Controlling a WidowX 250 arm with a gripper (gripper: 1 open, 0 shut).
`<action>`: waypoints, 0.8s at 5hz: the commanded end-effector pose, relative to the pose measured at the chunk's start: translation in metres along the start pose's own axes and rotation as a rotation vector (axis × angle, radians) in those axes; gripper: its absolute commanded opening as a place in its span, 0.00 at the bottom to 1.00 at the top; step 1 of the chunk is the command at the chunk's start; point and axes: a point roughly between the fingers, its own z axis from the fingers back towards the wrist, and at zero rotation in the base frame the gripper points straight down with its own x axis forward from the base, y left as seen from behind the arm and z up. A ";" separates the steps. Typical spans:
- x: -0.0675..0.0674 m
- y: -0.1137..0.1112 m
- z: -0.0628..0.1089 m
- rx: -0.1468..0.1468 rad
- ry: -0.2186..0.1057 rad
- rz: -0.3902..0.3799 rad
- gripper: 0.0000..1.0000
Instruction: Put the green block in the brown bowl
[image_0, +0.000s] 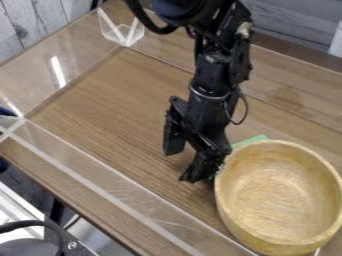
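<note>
A: While the black arm hangs over the wooden table, the gripper points straight down, jaws spread wide, just left of the brown bowl.

B: Anything in those jaws?

A: Nothing that I can see; the fingers stand apart, tips low near the tabletop.

B: And the green block?

A: Only a sliver shows, lying on the table right behind the arm, against the bowl's far rim. Whether the gripper touches it, I cannot tell.
</note>
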 end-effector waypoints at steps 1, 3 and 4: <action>0.015 0.004 -0.003 -0.006 -0.066 -0.025 1.00; 0.022 0.008 0.001 -0.016 -0.113 -0.071 0.00; 0.026 0.009 0.005 -0.017 -0.141 -0.097 0.00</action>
